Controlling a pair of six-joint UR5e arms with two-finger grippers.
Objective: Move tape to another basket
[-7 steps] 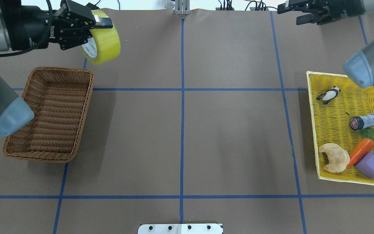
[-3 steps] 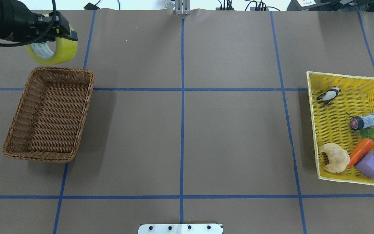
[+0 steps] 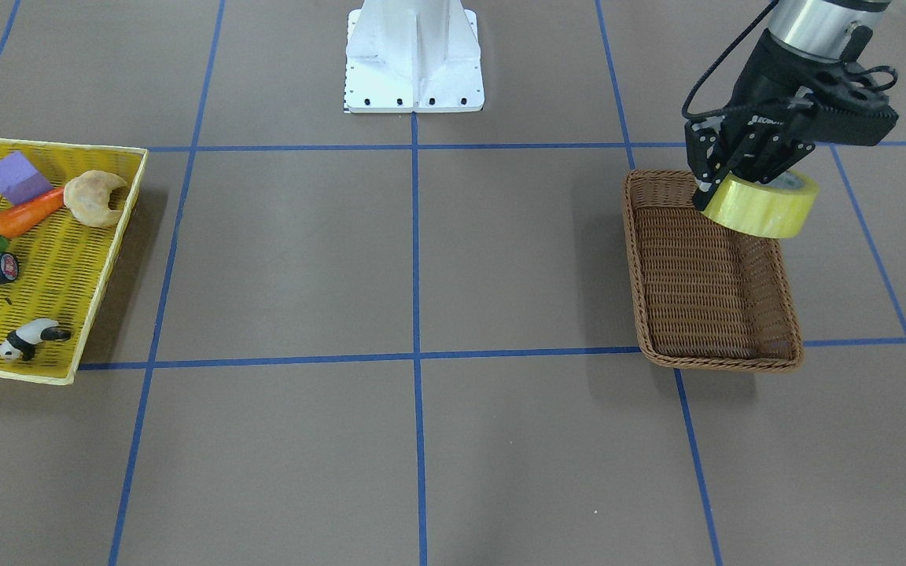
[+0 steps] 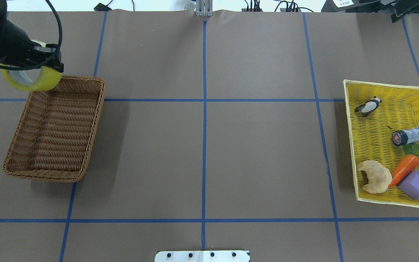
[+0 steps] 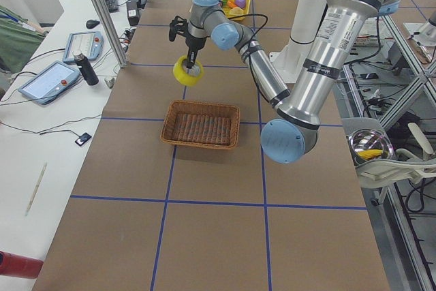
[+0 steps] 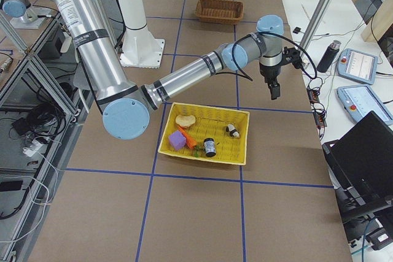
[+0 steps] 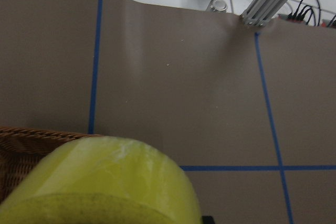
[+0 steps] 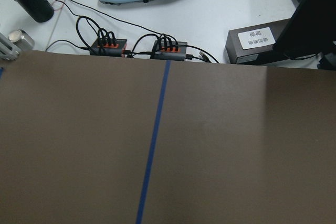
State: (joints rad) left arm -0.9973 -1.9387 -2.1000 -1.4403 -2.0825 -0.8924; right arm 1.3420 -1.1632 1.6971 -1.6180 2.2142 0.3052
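Your brown desk (image 4: 202, 145) carries the wicker basket (image 4: 55, 131) on the robot's left side. The tape (image 3: 764, 206) hangs in the air over the basket's left rim, clear of the weave and not inside it. The left arm's jaws are clamped on the roll's wall. The right arm's jaws are wide open.
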